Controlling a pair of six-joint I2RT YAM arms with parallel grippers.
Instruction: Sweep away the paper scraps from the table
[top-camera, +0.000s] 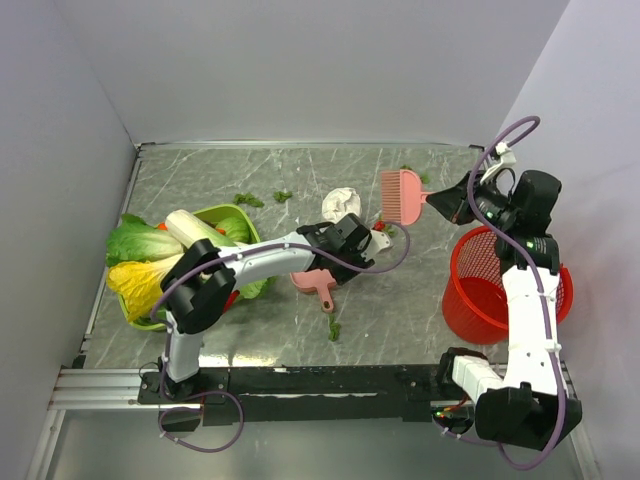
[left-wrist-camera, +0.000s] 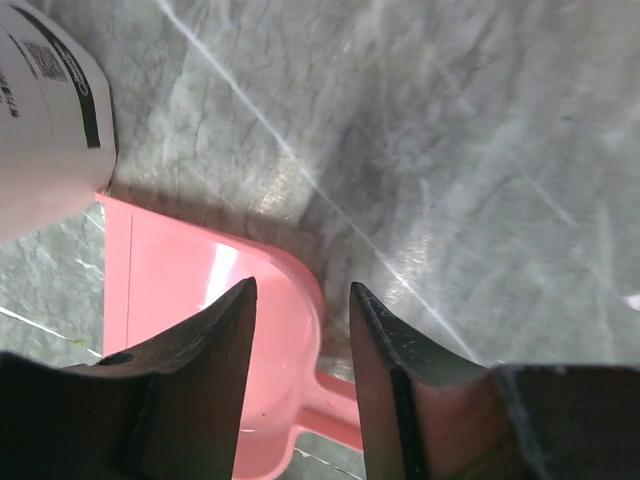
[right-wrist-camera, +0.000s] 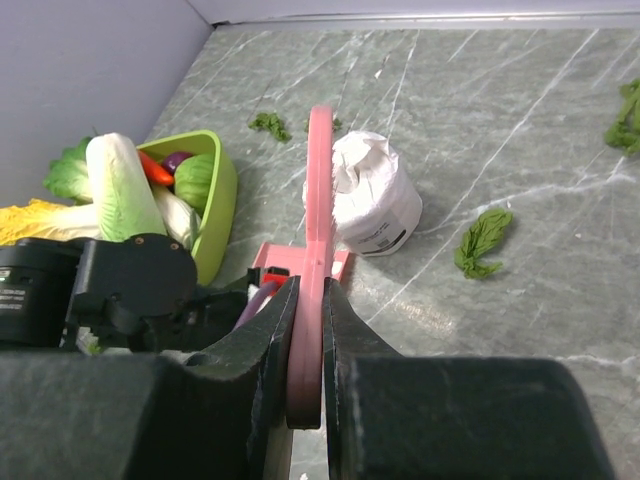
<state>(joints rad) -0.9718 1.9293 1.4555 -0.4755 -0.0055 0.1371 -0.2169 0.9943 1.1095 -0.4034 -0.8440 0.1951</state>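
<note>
Small dark-green paper scraps lie scattered on the grey marble table (top-camera: 430, 300): two at the back (top-camera: 248, 200), one near the front (top-camera: 334, 330), and more in the right wrist view (right-wrist-camera: 483, 240). A pink dustpan (top-camera: 312, 282) lies mid-table. My left gripper (top-camera: 338, 248) hovers over it, open and empty; in the left wrist view its jaws (left-wrist-camera: 302, 290) stand apart above the pan (left-wrist-camera: 160, 280) where the handle begins. My right gripper (top-camera: 440, 198) is shut on the handle of a pink brush (top-camera: 403, 195), held above the table at the back right; the handle (right-wrist-camera: 320, 200) runs between its jaws (right-wrist-camera: 310, 290).
A white crumpled lump (top-camera: 340, 203) sits behind the dustpan. A green bowl (top-camera: 238, 222) with cabbages and lettuces stands at the left. A red mesh basket (top-camera: 495, 285) stands at the right edge by the right arm. Grey walls enclose three sides.
</note>
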